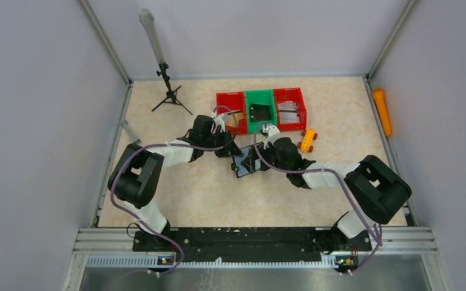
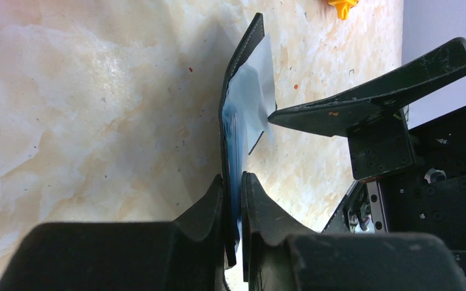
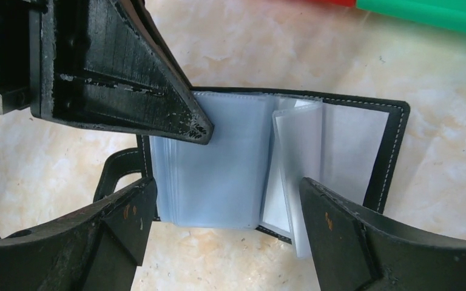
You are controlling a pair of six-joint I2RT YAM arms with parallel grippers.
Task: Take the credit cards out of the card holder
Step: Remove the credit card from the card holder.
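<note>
A: Nearest the arm bases?
B: Bare marbled tabletop, nothing more.
A: Further in, at the middle?
B: Card holder, spread open between the two arms. Left hand clamped nearly shut on one black cover and its lining. Right hand spread wide, gripping nothing, one finger either side of the clear sleeves, with a loose leaf standing up between them. Lifted clear of the tabletop.
A: Cards showing?
B: Hard to say; only pale, glossy plastic visible.
A: Best way through this step?
B: Probably: fan the sleeves, find a stiff card edge, then close on that edge alone, never on floppy plastic. Pull along the sleeve's mouth, left clamp firm as anchor.
A: Beyond that?
B: Green bin between left red bin and right red bin; yellow toy just beside.
</note>
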